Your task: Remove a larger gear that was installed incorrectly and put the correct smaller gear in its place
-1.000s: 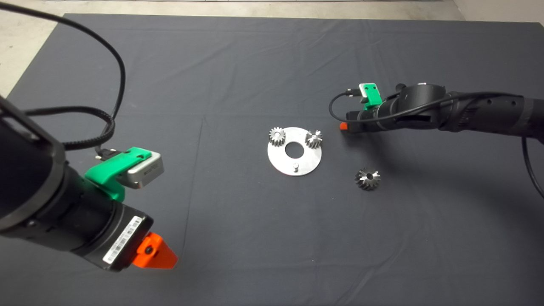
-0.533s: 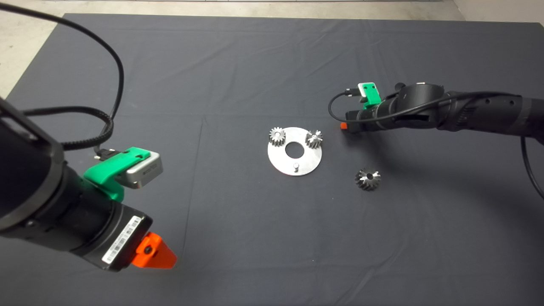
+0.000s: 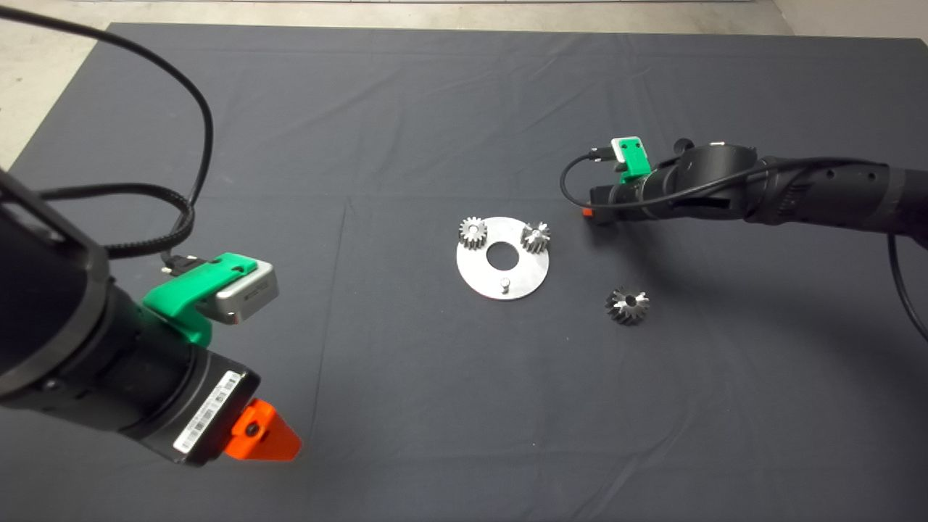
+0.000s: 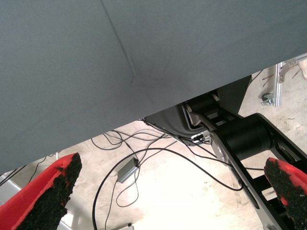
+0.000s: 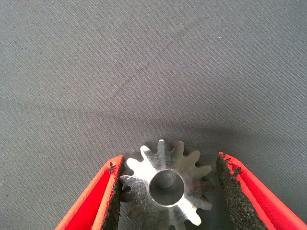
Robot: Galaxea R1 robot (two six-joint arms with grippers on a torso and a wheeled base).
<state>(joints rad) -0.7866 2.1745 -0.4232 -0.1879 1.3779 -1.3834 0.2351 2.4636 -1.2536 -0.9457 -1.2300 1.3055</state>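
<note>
The smaller gear (image 5: 188, 165) lies between the pads of my right gripper (image 5: 168, 162), which is shut on it, low over the mat. In the head view this gripper (image 3: 587, 214) is just right of the round silver plate (image 3: 525, 272), and it hides the gear there. The larger gear (image 3: 620, 310), dark with shiny teeth, lies loose on the mat to the right of the plate and nearer the front. The plate carries two paler gears (image 3: 472, 233) (image 3: 535, 236) and one bare pin (image 3: 505, 284). My left gripper (image 3: 264, 435) is open and empty, parked at the lower left.
The dark mat (image 3: 406, 130) covers the table, with pale floor past its far edge. The left wrist view shows the mat's edge (image 4: 144, 72), cables on the floor (image 4: 127, 170) and part of the robot's base (image 4: 249, 139).
My right gripper has shifted very slightly towards the back of the mat. The larger gear, the plate and the left arm have not moved.
</note>
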